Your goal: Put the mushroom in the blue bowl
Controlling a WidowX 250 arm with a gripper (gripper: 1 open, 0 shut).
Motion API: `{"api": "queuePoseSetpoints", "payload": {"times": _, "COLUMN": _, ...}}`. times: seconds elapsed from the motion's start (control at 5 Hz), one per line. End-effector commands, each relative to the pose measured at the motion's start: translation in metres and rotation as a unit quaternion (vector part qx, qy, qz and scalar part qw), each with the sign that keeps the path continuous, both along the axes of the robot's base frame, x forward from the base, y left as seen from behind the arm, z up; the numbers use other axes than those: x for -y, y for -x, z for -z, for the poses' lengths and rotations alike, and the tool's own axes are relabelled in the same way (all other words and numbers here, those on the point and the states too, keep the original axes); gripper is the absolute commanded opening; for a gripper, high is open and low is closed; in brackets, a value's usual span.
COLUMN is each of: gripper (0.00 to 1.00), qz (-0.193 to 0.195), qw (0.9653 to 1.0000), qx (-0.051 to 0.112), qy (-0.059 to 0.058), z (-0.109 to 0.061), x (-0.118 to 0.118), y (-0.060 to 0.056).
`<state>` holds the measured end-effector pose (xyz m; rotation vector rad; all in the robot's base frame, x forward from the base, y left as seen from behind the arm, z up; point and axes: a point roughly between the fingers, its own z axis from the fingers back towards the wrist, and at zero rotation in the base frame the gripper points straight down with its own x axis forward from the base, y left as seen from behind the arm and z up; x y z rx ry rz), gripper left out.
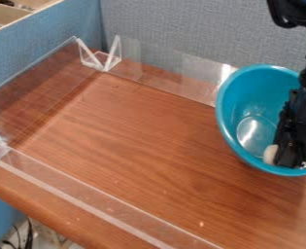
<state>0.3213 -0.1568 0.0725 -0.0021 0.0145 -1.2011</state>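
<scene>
The blue bowl sits at the right edge of the wooden table, tipped so its opening faces the front right. My gripper points down inside it, low against the right inner wall. A cream-white piece of the mushroom sticks out at the left of the dark fingertips, which look shut on it. The cap is hidden behind the fingers.
A clear acrylic fence borders the brown tabletop at the left, back and front. A blue partition wall stands behind. The bowl's right side runs out of the picture.
</scene>
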Motion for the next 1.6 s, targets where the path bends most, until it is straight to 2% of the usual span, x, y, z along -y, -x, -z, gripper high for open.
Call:
{"api": "queuePoseSetpoints", "payload": {"times": 0.0, "gripper": 1.00, "qz": 0.005, "qw": 0.9998, "qx": 0.020, "qy": 0.009, "z": -0.010, "x": -0.001, "y": -0.003}}
{"api": "queuePoseSetpoints", "payload": {"times": 0.2, "gripper": 1.00, "qz": 0.007, "qw": 0.9998, "qx": 0.019, "qy": 0.008, "z": -0.006, "x": -0.003, "y": -0.005}}
{"api": "queuePoseSetpoints", "payload": {"times": 0.8, "gripper": 1.00, "qz": 0.060, "qw": 0.9981, "qx": 0.014, "qy": -0.001, "z": 0.022, "x": -0.012, "y": -0.039}}
{"api": "queuePoseSetpoints", "payload": {"times": 1.2, "gripper": 1.00, "qz": 0.061, "qw": 0.9980, "qx": 0.017, "qy": -0.004, "z": 0.017, "x": -0.021, "y": -0.052}}
{"api": "queuePoseSetpoints", "payload": {"times": 1.4, "gripper": 1.00, "qz": 0.049, "qw": 0.9986, "qx": 0.018, "qy": -0.005, "z": 0.013, "x": -0.030, "y": -0.059}}
